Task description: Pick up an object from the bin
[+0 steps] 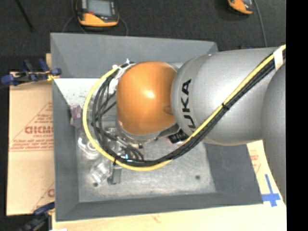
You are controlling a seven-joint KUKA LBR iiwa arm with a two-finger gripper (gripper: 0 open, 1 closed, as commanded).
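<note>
Camera view: the arm's orange cover hangs over the bin, hiding most of the gripper; its grip cannot be told. It sits low at front left, just beside a clear plastic piece, judged the likely target. A second clear piece lies near, and a purple item lies by the left wall.

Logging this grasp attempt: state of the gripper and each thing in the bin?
gripper: low in the bin, front-left; hold cannot be told.
clear plastic piece: lying on the floor, right beside the gripper.
clear round piece: lying on the floor, near the left wall.
purple piece: lying by the left wall, apart from the gripper.
</note>
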